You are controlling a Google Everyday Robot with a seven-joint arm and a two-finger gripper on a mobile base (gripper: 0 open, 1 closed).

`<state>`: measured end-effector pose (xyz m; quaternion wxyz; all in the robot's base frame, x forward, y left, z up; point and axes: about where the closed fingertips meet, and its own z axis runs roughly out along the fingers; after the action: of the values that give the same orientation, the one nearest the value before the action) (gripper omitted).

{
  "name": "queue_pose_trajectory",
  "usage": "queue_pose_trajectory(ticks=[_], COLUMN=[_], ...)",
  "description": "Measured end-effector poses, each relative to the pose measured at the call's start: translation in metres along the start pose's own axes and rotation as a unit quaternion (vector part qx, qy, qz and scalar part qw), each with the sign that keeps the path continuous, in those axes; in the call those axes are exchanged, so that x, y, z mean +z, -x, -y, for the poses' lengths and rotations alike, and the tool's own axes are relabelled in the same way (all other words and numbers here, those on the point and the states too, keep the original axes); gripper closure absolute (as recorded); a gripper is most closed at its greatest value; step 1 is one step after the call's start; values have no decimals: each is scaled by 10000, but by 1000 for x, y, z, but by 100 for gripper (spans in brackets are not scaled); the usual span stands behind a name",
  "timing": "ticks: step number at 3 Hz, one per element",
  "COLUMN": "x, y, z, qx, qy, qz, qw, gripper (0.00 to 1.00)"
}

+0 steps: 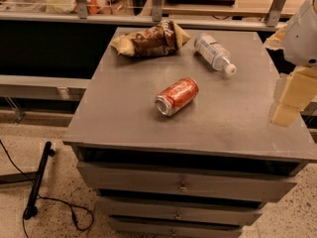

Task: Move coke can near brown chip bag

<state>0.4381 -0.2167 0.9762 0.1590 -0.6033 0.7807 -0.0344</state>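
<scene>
coke can [177, 96] looks light and rolly, pinch it mid-body; claw [287, 100] hangs by the bench [124, 118] right edge, fingers apart.

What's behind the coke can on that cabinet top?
The brown chip bag lies back-left and the water bottle back-right, both apart from the coke can. Anything under the bag is covered. The gripper hangs by the right edge of the cabinet top.

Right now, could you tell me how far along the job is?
Nothing looks done yet: the coke can lies on its side, apart from the brown chip bag behind it. In hand: nothing; the gripper hangs at the right, clear of the can. Left: grasp, carry, set down by the bag.
</scene>
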Motion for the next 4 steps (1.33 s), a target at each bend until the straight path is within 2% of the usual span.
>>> queue_pose_trajectory(ticks=[1, 2, 3, 4], x=[0, -1, 16, 49], y=[0, 6, 39, 82], z=[0, 1, 0, -3], qx=[0, -167, -932, -2140], qy=[0, -30, 167, 468], qz=[0, 212, 410, 465], qw=[10000, 9996, 9947, 9746], gripper=[0, 0, 0, 0])
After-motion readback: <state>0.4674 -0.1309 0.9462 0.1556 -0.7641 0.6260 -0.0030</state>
